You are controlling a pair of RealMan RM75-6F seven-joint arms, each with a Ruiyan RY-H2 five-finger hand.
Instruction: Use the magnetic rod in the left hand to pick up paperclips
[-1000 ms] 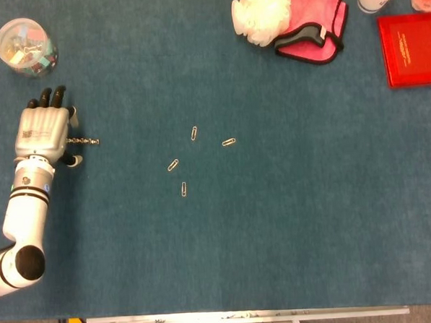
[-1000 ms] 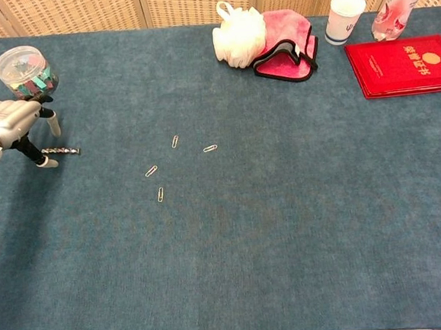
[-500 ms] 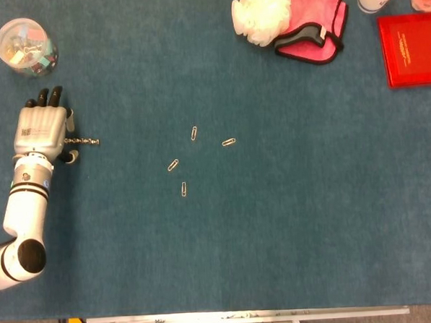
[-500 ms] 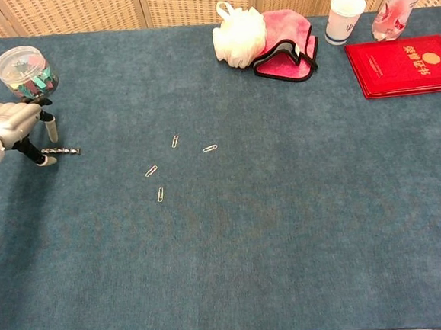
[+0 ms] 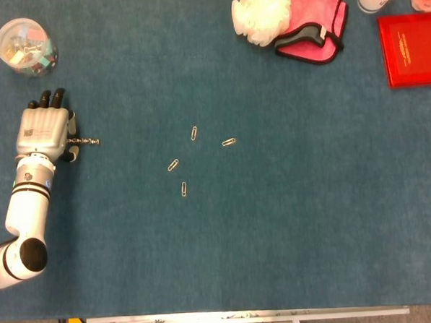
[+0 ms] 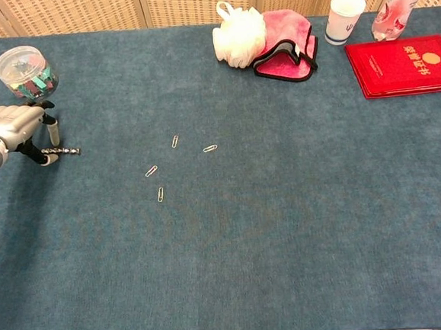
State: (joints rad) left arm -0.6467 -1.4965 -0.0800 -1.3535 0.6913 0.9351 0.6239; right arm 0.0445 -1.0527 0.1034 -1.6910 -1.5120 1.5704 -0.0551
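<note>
We are judging the task to be at its very start: the four paperclips [image 5: 193, 133] [image 5: 229, 141] [image 5: 173, 164] [image 5: 184, 188] are all lying loose on the blue table [image 5: 291, 223], a little left of the middle of the head view, and none of them is clinging to the magnetic rod [image 5: 83, 142]. The rod itself is lying flat on the cloth at the left of the frame, its free end pointing right toward the clips and its near end tucked just under the left hand [image 5: 43, 131].

We are seeing that hand poised over the rod's near end, palm down, with its fingers reaching down around it. In the chest view the left hand [image 6: 7, 127] is standing on the table beside the rod [image 6: 60, 151], one finger [image 6: 53, 132] coming down just behind it and the pale-tipped thumb touching or nearly touching its end; we cannot tell whether the rod is actually pinched or merely flanked, since it is resting on the table rather than lifted.

So we are reckoning that the grasp, the lift, the carry across to the clips well to the right, and the pick-up itself are all left to do. The right hand is not appearing in either view
</note>
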